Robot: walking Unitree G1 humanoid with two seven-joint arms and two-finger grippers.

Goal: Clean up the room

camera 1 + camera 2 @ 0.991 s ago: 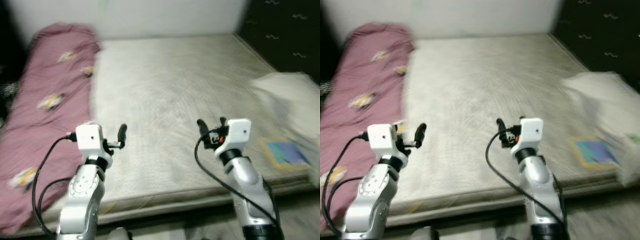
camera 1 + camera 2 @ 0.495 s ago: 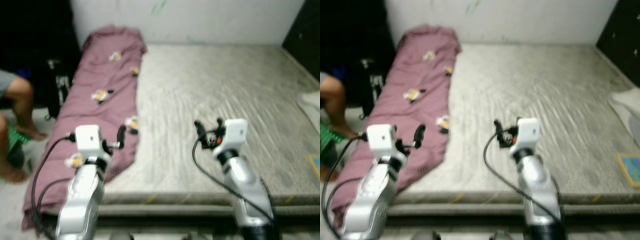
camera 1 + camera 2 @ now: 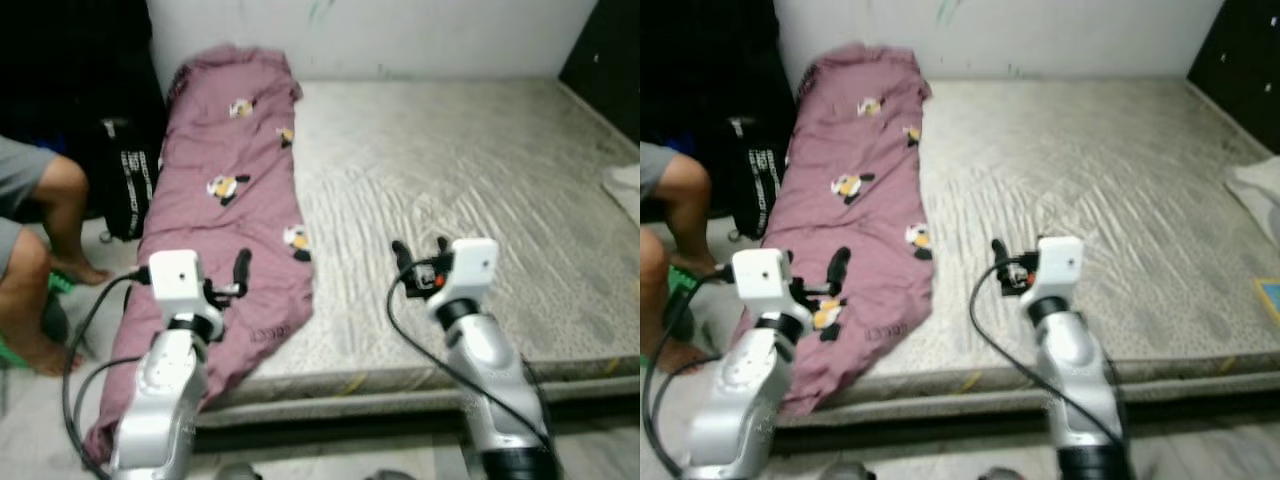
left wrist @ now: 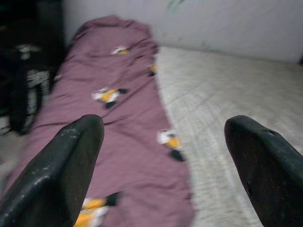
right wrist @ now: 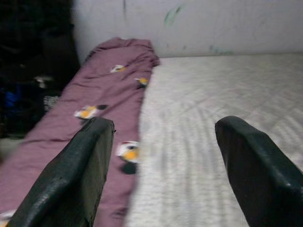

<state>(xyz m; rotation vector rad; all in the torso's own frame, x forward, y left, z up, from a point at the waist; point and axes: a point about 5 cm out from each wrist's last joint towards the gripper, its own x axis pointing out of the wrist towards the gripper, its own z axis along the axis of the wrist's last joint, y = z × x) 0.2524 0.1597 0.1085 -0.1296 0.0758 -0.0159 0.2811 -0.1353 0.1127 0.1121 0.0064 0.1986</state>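
The robot stands at the foot of a low bed [image 3: 480,190], looking down at it. A long purple blanket [image 3: 235,200] with small yellow and black pictures lies along the robot's left side of the bed. Its near end hangs over the edge of the mattress toward the floor. This is most likely the thing to tidy, because it is bunched in a strip and not spread flat.

The left gripper [image 4: 161,156] is held up in front of the robot, above the near end of the blanket. Its two black fingers are spread wide apart with nothing between them. It seems ready to reach down and take the cloth.

The right gripper [image 5: 165,156] is held up too, over the bare gray mattress just beside the blanket's edge. Its fingers are also wide apart and hold nothing. Both arms are bent and kept close, likely so they do not bump the bed while the robot gets into place.

A person's bare legs [image 3: 40,260] are near the bed on the robot's left, close to a dark bag [image 3: 125,180] by the wall. At the far right edge of the bed lies something pale [image 3: 625,185], maybe a pillow, but it is too cut off to be sure.
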